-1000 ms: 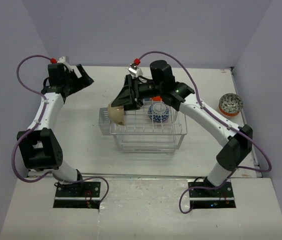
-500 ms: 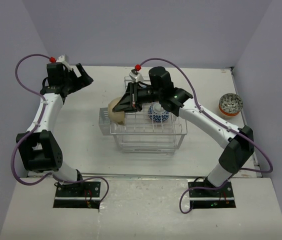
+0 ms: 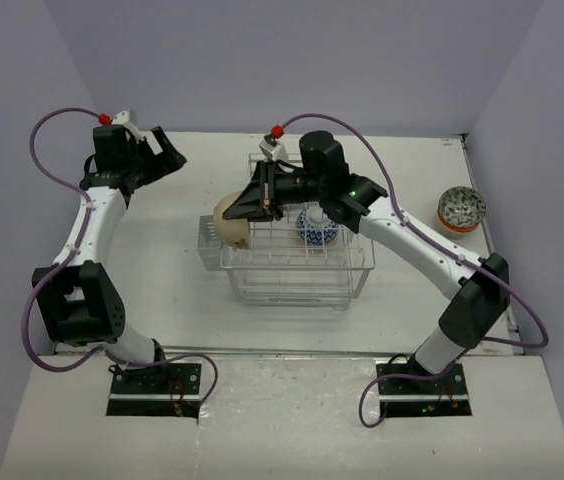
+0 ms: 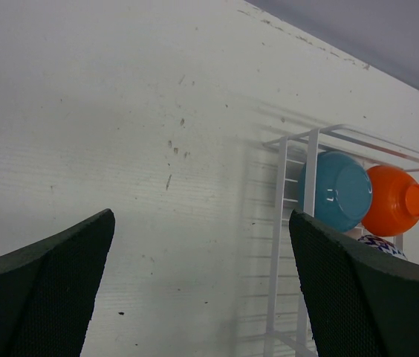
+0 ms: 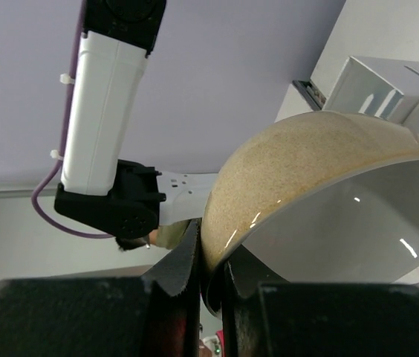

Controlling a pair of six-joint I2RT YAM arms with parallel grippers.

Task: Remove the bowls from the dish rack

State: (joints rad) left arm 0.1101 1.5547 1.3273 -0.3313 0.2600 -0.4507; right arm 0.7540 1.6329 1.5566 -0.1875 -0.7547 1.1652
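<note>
In the top view, my right gripper [image 3: 246, 208] is shut on the rim of a cream bowl [image 3: 228, 224] at the left end of the white wire dish rack [image 3: 297, 270]. The right wrist view shows its fingers [image 5: 187, 256] pinching the cream bowl [image 5: 299, 167], one outside the sandy wall and one inside. A blue-and-white patterned bowl [image 3: 317, 228] stands in the rack. My left gripper [image 3: 167, 155] is open over the bare table, far left of the rack. Its wrist view shows the left gripper [image 4: 200, 223] empty, and beyond it a blue bowl [image 4: 336, 190] and an orange bowl [image 4: 394, 199] behind the rack's wires [image 4: 312, 156].
A speckled bowl [image 3: 460, 208] sits on the table at the far right, near the edge. A small clear cutlery cup [image 3: 207, 238] hangs on the rack's left side, just under the held bowl. Purple walls close in the table on three sides.
My right gripper's jaws have closed onto the cream bowl's rim, and the bowl has hardly moved. The left arm has not moved.
</note>
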